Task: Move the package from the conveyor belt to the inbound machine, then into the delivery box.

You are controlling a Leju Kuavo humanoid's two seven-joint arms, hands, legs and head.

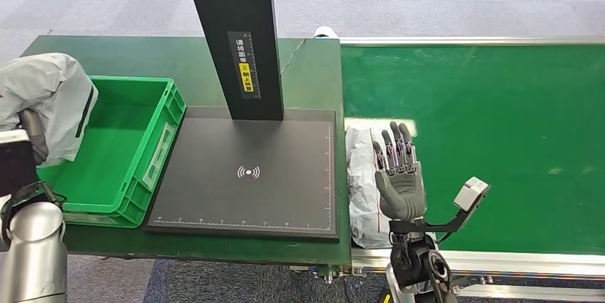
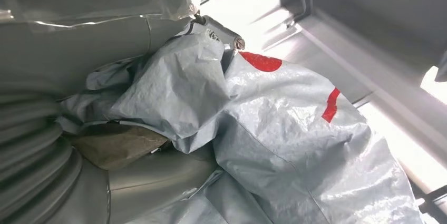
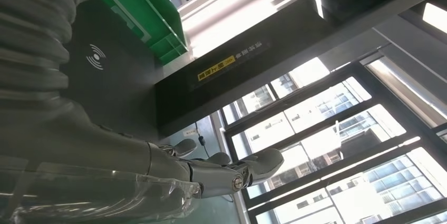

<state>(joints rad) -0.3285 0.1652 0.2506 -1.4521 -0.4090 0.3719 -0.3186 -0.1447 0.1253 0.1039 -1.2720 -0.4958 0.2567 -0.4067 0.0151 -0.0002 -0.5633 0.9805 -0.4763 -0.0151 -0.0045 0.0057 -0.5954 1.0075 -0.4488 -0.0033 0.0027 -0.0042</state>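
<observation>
Left hand (image 1: 32, 142): grips a crumpled grey plastic mailer package (image 1: 43, 96), held above the left end of the green slatted plastic delivery box (image 1: 153, 142). Wrist view shows the grey film (image 2: 295, 129) with red print bunched in the grasp. Risk: much of the bag overhangs the box's outer wall, so a release here may drape it over the rim or drop it outside.
Flat black inbound machine platform (image 1: 285, 196) with upright black scanner column (image 1: 235, 32): unoccupied.
White crinkled plastic package (image 1: 362, 182): lies at the green conveyor belt's (image 1: 499, 139) near-left edge. Risk: slippery film, a shallow grasp may slip.
Right hand (image 1: 399, 175): empty, fingers straight and apart, raised over that package.
</observation>
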